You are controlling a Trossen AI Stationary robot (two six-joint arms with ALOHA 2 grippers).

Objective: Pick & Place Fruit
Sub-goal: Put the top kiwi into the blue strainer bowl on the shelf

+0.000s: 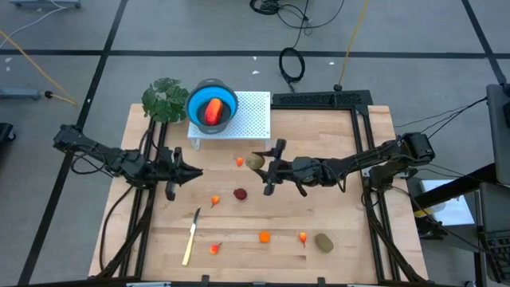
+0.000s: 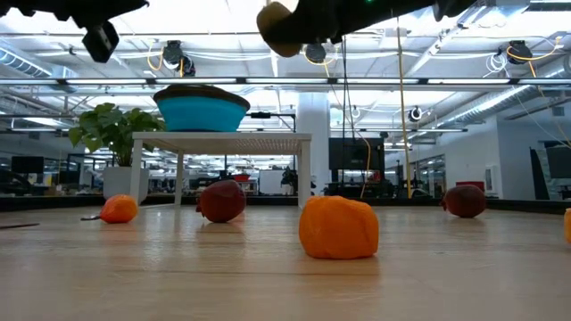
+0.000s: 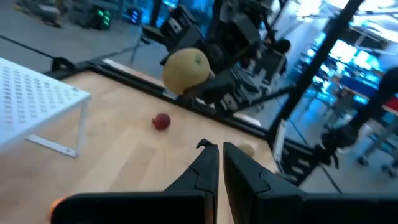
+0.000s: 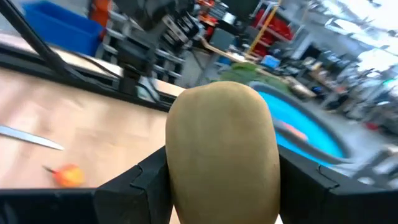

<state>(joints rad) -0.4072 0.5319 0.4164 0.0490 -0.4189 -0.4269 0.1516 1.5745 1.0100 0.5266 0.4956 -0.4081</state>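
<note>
While clamped in right fingers [image 4: 221, 186], one olive oval [image 4: 222, 152]; left fingers [image 3: 219, 163] together, two ovals total

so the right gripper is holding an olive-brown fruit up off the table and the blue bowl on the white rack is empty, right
Not quite: the blue bowl on the white rack is not empty. The high view shows a red-orange piece lying in it. The rest stands: the right gripper holds the olive-brown fruit above the table.

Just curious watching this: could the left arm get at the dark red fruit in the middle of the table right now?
Probably yes. The left gripper is shut and empty, and only bare table lies between it and the dark red fruit.
</note>
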